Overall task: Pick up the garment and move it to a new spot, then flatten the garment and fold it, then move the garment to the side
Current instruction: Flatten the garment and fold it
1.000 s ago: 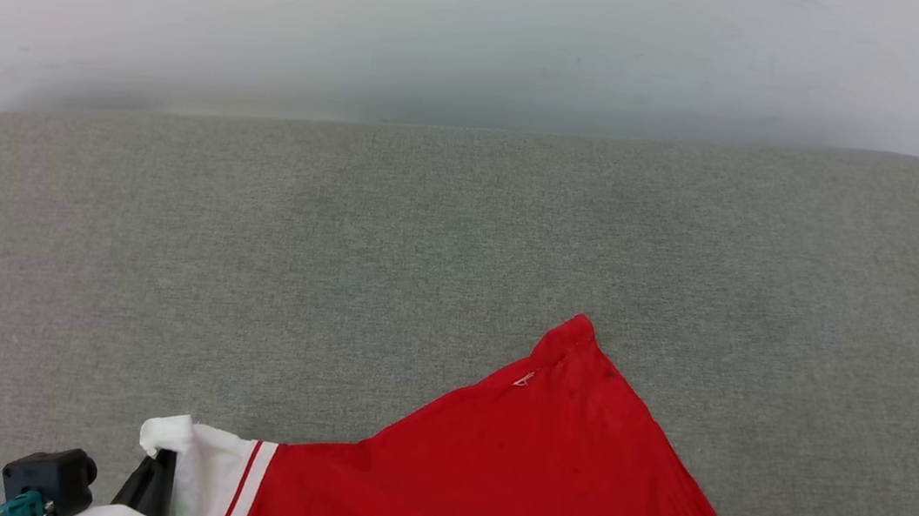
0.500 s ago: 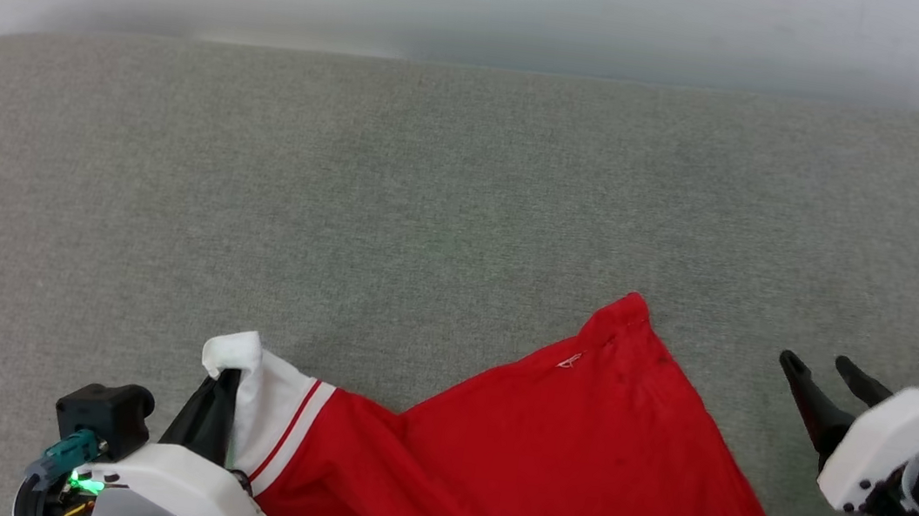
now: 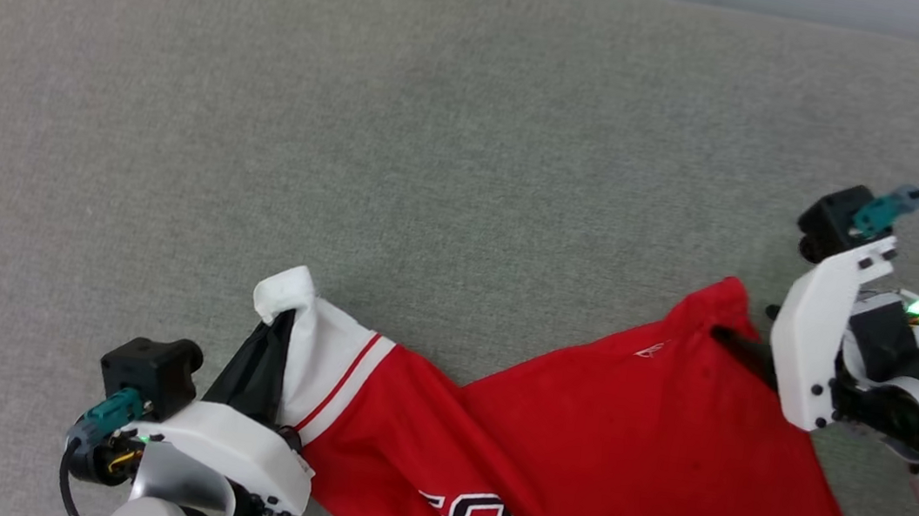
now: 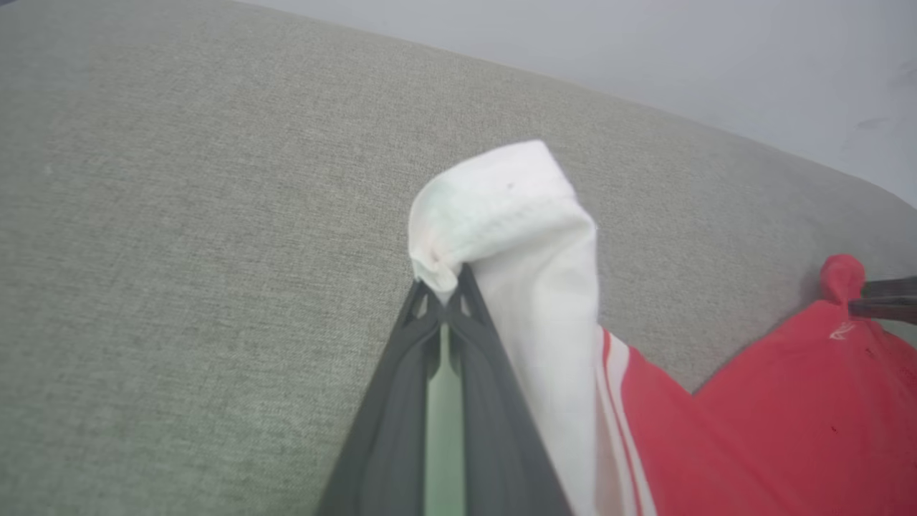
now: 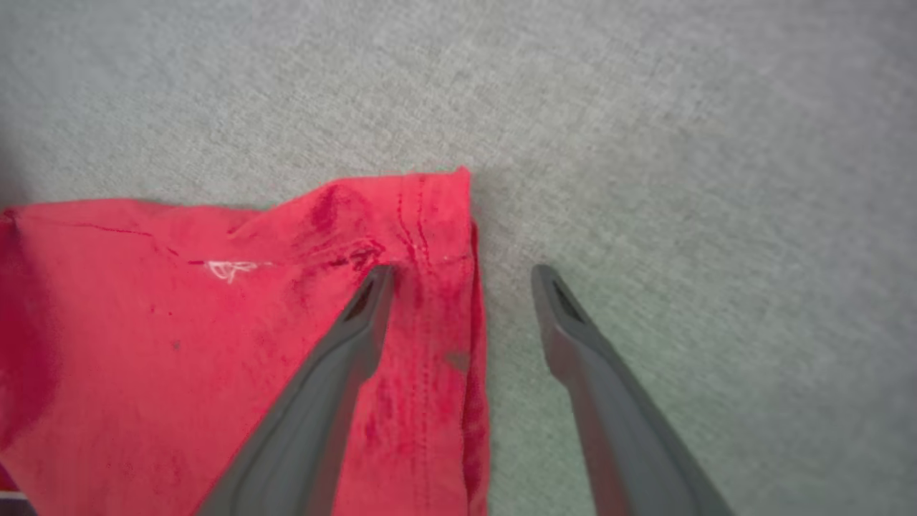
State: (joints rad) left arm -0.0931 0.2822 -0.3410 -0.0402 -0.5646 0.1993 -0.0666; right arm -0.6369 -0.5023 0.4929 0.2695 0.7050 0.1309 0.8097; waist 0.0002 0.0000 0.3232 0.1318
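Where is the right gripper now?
At the head view's right, the right gripper stands open astride the garment's red corner, one finger over cloth, one over grey cushion.

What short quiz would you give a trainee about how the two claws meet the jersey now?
1. True or false: the left claw is shut on the white sleeve of the garment.
2. Choose one. The right claw is: A) shut on red cloth; B) open, one finger over red cloth, one over the grey cushion; C) holding the white sleeve.
3. Fill in: the dark letters have ___ outlines.
Key: 1 true; 2 B; 3 white.
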